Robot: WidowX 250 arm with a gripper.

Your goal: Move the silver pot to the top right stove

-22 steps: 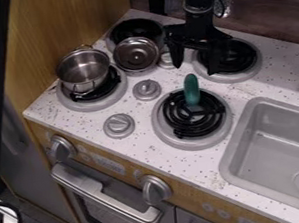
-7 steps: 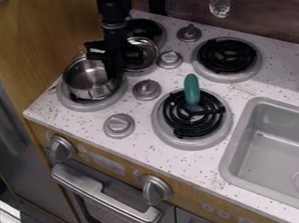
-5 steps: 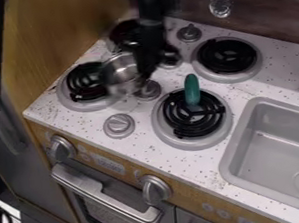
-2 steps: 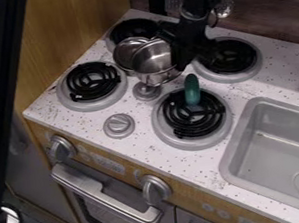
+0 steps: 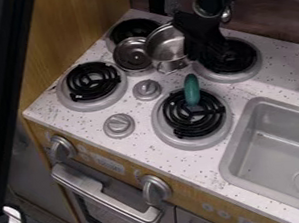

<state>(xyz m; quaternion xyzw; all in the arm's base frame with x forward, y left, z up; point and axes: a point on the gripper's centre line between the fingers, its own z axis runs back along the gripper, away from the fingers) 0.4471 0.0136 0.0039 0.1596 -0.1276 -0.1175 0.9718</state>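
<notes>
The silver pot (image 5: 166, 47) hangs above the counter (image 5: 129, 118), between the round metal lid (image 5: 131, 55) and the far right burner (image 5: 228, 56), not yet over that burner's middle. The tool (image 5: 195, 51) is closed on the pot's right-hand side; how wide a gap is left between its fingers I cannot tell.

Compared with a moment ago, arm and pot have moved together up and to the right in the view. The pot covered much of the lid then; now more of the lid's face shows, and the upper small knob (image 5: 147, 89) is uncovered. In the first frame the pot sat on the near left burner (image 5: 92, 82), whose black coil is now bare. The green object (image 5: 191, 90) has stayed at the near right burner (image 5: 190, 116).
</notes>
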